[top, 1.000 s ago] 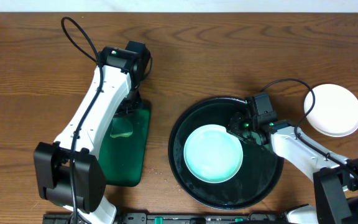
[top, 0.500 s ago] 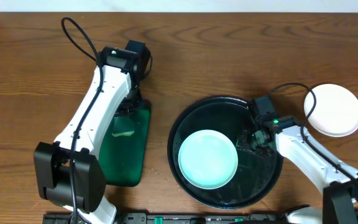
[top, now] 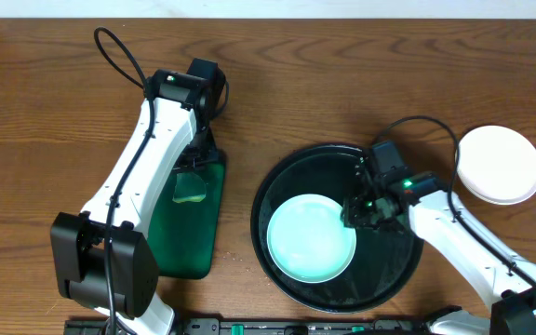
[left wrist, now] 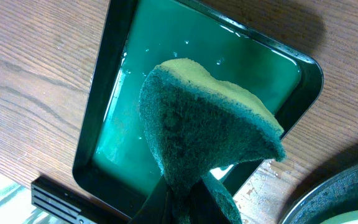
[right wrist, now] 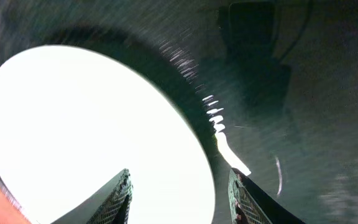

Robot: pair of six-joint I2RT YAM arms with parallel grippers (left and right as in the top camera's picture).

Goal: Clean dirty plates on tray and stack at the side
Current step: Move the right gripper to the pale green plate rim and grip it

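Occlusion: left gripper (left wrist: 182,208) is cut off at the bottom edge of its wrist view and mostly buried under the sponge (left wrist: 207,134); from overhead its own arm covers it. Whether the white plate (top: 499,165) is one plate or a stack cannot be told.
Blur: the right wrist view is streaked, and the smeared plate (right wrist: 92,143) is washed out to bare white there.
Surface: brown wood-grain table (top: 342,74); a pale strip runs along its far edge, and nothing more of the room shows.
Left gripper: clenched on the sponge, which is folded and sits over the green tray (left wrist: 185,43), wet and green inside.
Right gripper (right wrist: 179,202): fingers part open, one over the smeared plate, the other over the tray (right wrist: 291,124), the plate's rim between them; grasping nothing.
Smeared plate: round, tinted teal across its face from overhead, lying left of centre in the tray.
Tray: round, black, glossy, with a raised rim.
White plate: clean-looking, on the table to the right of the tray, apart from it.
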